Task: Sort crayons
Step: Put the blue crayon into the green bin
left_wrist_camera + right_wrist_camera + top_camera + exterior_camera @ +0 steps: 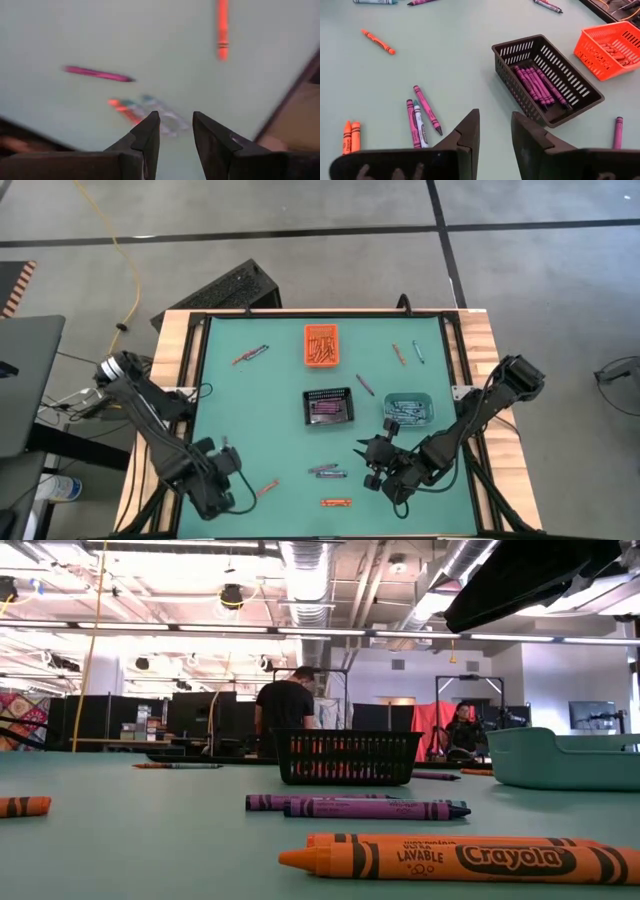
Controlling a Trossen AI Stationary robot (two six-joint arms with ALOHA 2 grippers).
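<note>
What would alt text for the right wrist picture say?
The right claw hangs open and empty over a green table, facing a black basket of purple crayons, an orange basket, and loose crayons.

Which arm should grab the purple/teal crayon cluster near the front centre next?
Probably the right. In the high view the right hand hovers just beside the cluster, open and empty, and its wrist view shows those crayons ahead. The left hand sits farther off, nearer an orange crayon.
</note>
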